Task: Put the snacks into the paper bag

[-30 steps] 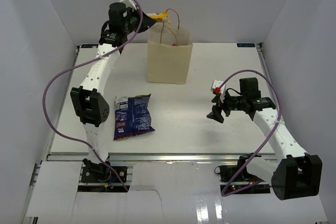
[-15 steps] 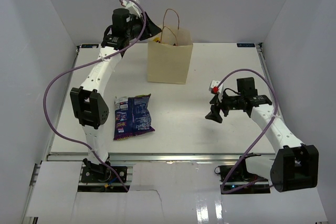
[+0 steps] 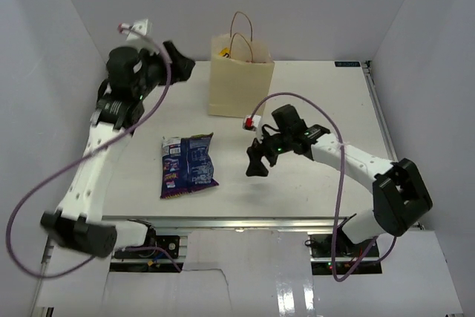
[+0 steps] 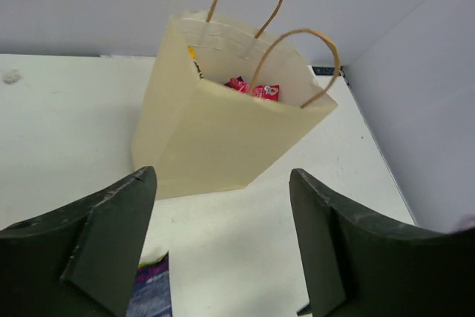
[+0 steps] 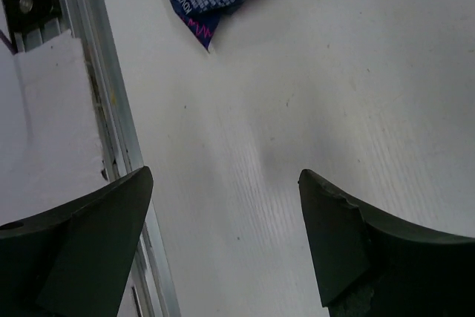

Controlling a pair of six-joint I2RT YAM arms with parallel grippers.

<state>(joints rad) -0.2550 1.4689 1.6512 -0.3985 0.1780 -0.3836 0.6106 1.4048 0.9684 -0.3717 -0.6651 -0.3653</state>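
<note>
The right hand (image 3: 258,162) hovers spread and empty over the tabletop (image 3: 319,102). The blue-purple snack bag (image 3: 187,165) lies flat ahead of its fingertips, not touching. It is probably light, crinkly and slippery, so pinching its nearer crimped edge seems best. The left hand (image 3: 178,61), also spread, faces the paper bag (image 3: 239,83).

the paper bag (image 3: 240,87) stands at the back of the surface (image 3: 326,102) (snacks (image 4: 256,88) inside it); one packet (image 3: 188,165) lies flat before it, off to the left.
</note>
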